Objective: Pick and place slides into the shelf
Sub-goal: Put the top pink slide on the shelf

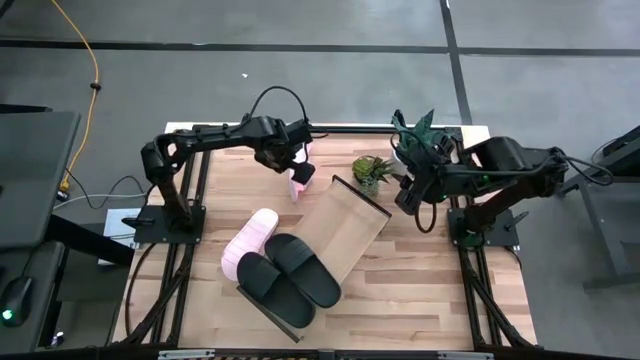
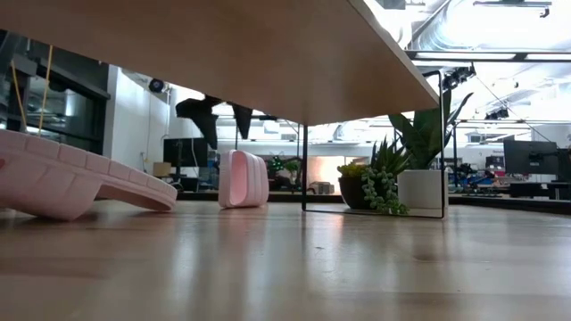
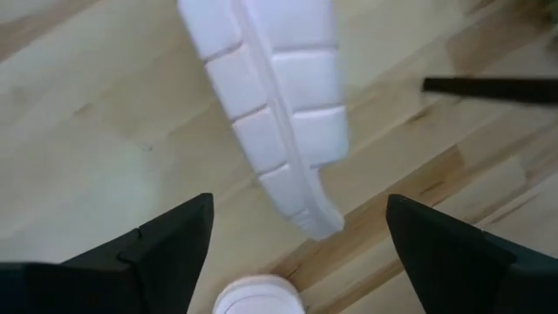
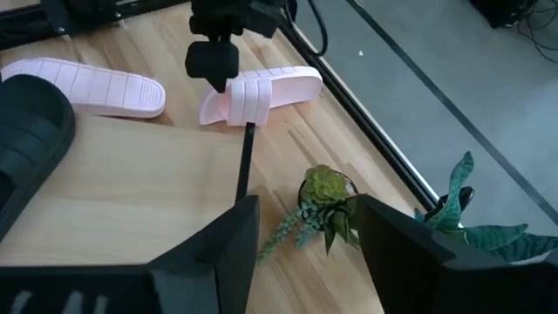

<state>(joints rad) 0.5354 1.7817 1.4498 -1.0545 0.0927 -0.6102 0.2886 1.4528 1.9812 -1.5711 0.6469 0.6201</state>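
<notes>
A pink slide lies on the tabletop just beneath the left tool, its fingers spread wide.

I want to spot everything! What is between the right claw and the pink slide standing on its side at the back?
In the high view, a small potted succulent sits between the right claw and the tipped pink slide, by the shelf's far corner.

two pink slides, two black slides, one shelf, two potted plants, two robot arms showing
</notes>
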